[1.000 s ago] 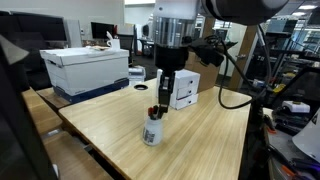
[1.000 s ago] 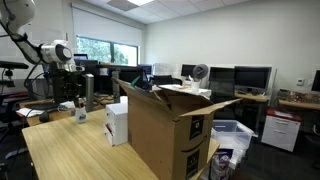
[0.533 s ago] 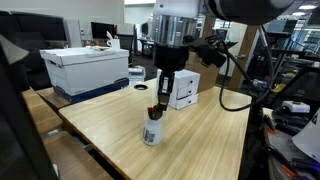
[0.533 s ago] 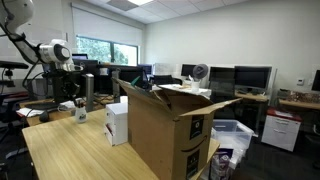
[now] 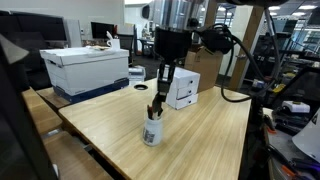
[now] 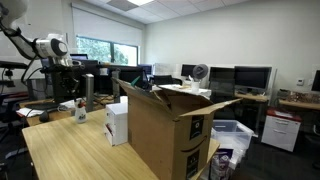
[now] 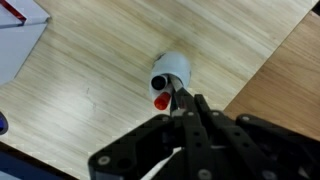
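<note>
A white cup (image 5: 152,131) stands on the wooden table (image 5: 200,140) and holds markers, among them a red-capped one (image 7: 160,101) and a black one (image 7: 158,82). My gripper (image 5: 157,98) hangs straight above the cup, shut on a thin stick (image 7: 176,93) that points down at the cup's mouth (image 7: 172,68). Whether its tip has left the cup I cannot tell. From the other side of the room, the gripper (image 6: 76,92) is small and far off above the cup (image 6: 81,114).
A small white drawer box (image 5: 183,89) stands just behind the cup. A large white box (image 5: 85,68) sits on a side table. A big open cardboard box (image 6: 165,130) fills the table's far end. The table edge (image 5: 95,145) runs close to the cup.
The jaws have closed on the thin stick in the cup. The arm has since risen a little above the cup.
</note>
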`<state>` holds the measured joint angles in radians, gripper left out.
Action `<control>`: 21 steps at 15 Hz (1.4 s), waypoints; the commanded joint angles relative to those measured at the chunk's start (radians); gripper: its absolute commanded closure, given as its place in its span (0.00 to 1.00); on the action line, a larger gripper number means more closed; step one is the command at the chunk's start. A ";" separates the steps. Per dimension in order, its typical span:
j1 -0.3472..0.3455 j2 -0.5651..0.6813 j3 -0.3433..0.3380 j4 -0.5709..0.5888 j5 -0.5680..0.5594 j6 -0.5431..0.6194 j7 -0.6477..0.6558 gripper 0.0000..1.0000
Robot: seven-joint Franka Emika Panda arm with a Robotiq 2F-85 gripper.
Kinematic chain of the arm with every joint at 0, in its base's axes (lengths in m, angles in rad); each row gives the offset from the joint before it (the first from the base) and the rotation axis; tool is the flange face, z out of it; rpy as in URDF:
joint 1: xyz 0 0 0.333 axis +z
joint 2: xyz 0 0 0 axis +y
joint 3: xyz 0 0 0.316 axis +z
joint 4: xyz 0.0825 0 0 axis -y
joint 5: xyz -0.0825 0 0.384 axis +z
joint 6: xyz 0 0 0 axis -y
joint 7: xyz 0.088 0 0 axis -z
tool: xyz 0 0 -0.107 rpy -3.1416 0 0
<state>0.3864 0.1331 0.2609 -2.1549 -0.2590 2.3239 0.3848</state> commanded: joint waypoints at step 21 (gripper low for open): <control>-0.136 -0.264 -0.013 -0.056 -0.014 -0.294 0.055 0.95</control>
<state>0.2970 -0.1002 0.2661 -2.1214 -0.2951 2.0282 0.4153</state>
